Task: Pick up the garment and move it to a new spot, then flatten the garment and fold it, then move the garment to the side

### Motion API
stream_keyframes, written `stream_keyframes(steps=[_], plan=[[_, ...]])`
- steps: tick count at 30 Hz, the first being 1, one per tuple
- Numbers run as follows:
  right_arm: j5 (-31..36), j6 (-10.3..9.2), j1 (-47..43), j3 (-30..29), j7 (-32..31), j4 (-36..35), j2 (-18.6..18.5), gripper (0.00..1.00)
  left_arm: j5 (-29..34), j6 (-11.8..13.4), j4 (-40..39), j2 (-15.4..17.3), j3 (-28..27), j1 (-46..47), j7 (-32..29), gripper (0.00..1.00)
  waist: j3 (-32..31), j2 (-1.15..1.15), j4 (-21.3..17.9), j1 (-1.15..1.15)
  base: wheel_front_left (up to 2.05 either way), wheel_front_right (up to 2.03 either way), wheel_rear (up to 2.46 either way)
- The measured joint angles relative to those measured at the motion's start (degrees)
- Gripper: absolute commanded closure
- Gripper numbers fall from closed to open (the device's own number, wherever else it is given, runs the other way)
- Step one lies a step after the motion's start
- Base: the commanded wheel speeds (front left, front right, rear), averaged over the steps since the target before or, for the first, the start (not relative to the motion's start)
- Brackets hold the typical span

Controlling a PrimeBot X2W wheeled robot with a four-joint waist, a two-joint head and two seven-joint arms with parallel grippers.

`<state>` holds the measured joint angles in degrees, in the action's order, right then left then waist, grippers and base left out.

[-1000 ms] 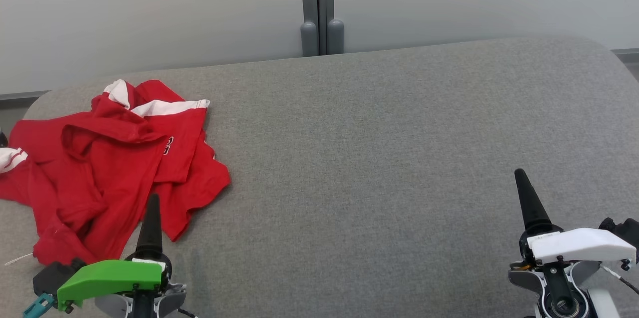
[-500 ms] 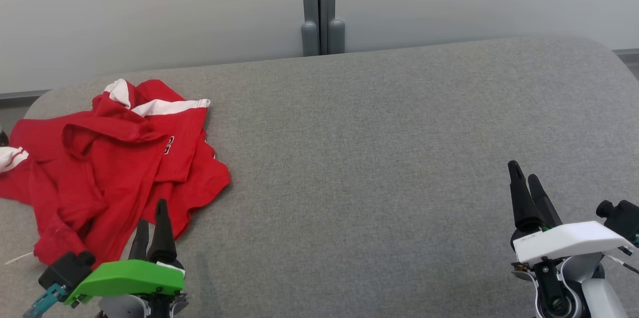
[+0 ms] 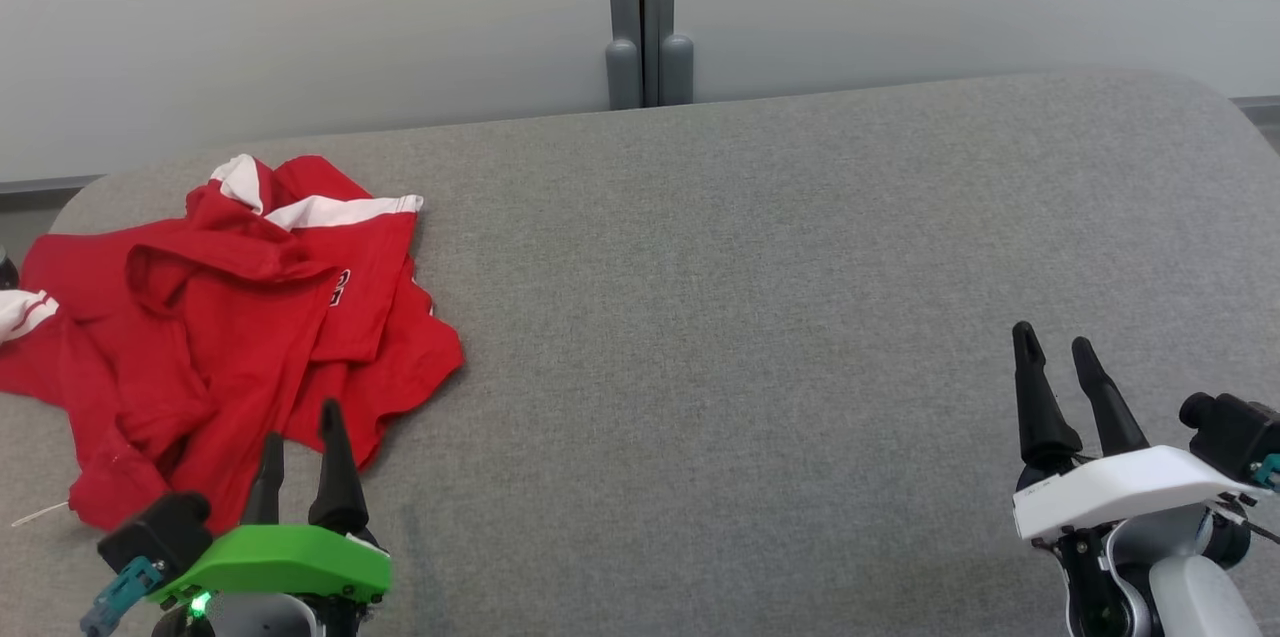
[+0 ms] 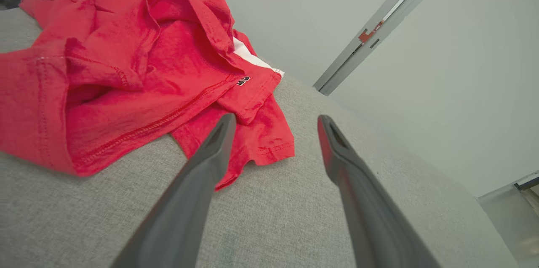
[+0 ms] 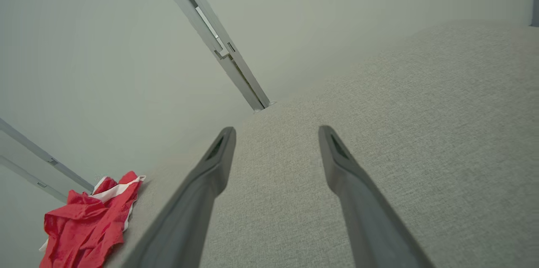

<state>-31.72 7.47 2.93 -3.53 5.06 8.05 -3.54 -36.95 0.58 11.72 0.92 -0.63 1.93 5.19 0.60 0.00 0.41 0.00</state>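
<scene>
Head view: a red garment [image 3: 230, 317] with white trim [image 3: 340, 212] lies crumpled near the far left corner of the grey fabric-covered table [image 3: 750, 317]. Its layers are overlapped, and one sleeve reaches the left edge. The rest of the tabletop is bare out to the right edge, which leaves room for the new spot the task calls for.

The left gripper [image 3: 300, 427] hangs at the near edge, just beside the garment's nearest hem. Its two fingers are moderately parted and hold nothing. Judged from this placement, it is the arm nearest the cloth and is lined up for the first pick.

The left wrist view shows why. One dark finger [image 4: 202, 175] points at a loose red flap resting flat on the table, and the other lies over bare fabric, so the gap straddles the hem. Neither tip touches the cloth.

The right gripper [image 3: 1052, 337] stands near the near right corner, well apart from the garment. Its fingers are likewise parted and empty. It probably waits there to take a second corner once the cloth is carried across.

Since the heap is layered, a single pinch may lift several folds at once.
</scene>
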Motion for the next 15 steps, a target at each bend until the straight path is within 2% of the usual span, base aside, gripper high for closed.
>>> stream_keyframes(steps=[15], plan=[[10.22, 0.01, -0.03, 0.09, 2.66, 0.41, -0.32, 0.00, 9.56, 0.67, 0.16, 0.91, 1.32, -0.74, 2.54, 0.00, 0.31, 0.00, 0.15, 0.00, 0.00, 0.00, 0.00]])
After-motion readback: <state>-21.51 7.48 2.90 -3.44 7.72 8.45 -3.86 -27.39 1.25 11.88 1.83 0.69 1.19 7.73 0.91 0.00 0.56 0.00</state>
